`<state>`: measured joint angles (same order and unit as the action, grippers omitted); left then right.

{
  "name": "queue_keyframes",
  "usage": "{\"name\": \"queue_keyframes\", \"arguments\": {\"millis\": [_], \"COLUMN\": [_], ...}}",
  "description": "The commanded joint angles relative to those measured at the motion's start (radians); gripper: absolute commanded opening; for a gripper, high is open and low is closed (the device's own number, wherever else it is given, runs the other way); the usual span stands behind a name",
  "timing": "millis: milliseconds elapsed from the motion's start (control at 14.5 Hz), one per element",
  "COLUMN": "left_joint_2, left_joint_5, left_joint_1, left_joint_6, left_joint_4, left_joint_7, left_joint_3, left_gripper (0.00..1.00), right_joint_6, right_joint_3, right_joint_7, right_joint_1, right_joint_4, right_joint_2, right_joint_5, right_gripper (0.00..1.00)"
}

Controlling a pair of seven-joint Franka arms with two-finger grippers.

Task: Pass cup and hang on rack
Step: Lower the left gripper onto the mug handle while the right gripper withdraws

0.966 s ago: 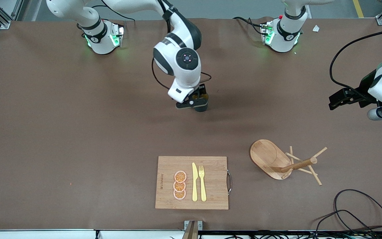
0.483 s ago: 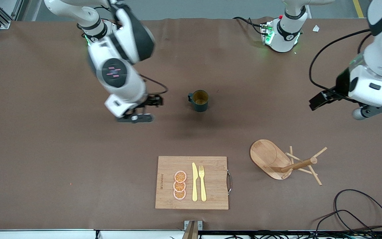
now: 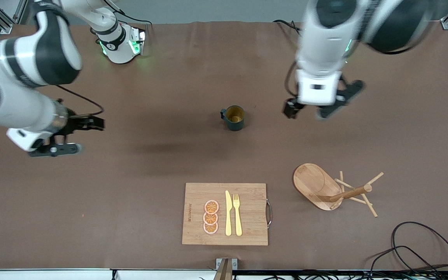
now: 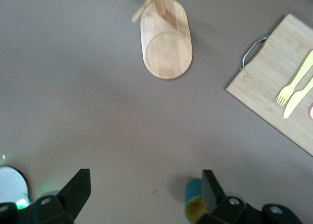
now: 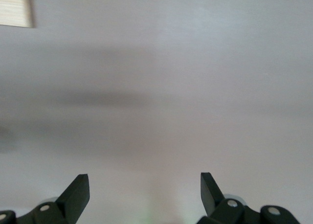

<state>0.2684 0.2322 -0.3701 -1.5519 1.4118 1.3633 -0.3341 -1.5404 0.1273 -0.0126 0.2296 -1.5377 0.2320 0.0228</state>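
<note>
Cup point(image 3: 234, 118) stands upright, free. Left gripper point(image 3: 322, 109) — jaws spread, empty — should straddle the rim, clear of the handle. Right gripper point(image 3: 65, 136), released, moves away over bare table.

We can read no text anywhere on the table; a dark printed mark runs along one edge of the board point(image 3: 224, 214), toward the right arm's end, but we find its letters too small to make out.
</note>
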Motion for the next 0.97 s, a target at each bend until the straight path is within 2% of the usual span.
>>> {"name": "queue_keyframes", "arguments": {"millis": [0,207,345,483,621,759,897], "left_joint_2": [0.118,0.265,0.331,0.395,0.452,0.488,0.521], "left_joint_5": [0.1,0.246,0.282,0.334,0.389,0.397,0.424], "left_joint_1": [-0.146,-0.309,-0.352,-0.409,-0.464,-0.498,-0.556], "left_joint_6": [0.004,0.004,0.0,-0.005,-0.007,-0.04,-0.092], "left_joint_4": [-0.051,-0.111,-0.131,-0.129,-0.131,-0.129,-0.131], "left_joint_7": [0.248,0.451,0.569,0.666,0.752,0.83,0.878], "left_joint_3": [0.006,0.018,0.018,0.02,0.027,0.038,0.078], "left_gripper": [0.99,0.99,0.98,0.98,0.96,0.97,0.97], "right_joint_6": [0.026,0.057,0.081,0.085,0.08,0.082,0.082], "right_joint_3": [-0.025,-0.025,-0.025,-0.026,-0.028,-0.029,-0.028], "right_joint_7": [0.118,0.14,0.128,0.123,0.108,0.065,0.025], "right_joint_1": [-0.129,-0.197,-0.197,-0.197,-0.197,-0.193,-0.199], "right_joint_4": [-0.041,-0.035,-0.024,-0.003,0.027,0.034,0.034], "right_joint_2": [-0.075,-0.111,-0.122,-0.123,-0.119,-0.117,-0.115], "right_joint_5": [-0.014,-0.041,-0.076,-0.076,-0.063,-0.044,-0.026], "right_gripper": [1.0,1.0,1.0,1.0,1.0,1.0,1.0]}}
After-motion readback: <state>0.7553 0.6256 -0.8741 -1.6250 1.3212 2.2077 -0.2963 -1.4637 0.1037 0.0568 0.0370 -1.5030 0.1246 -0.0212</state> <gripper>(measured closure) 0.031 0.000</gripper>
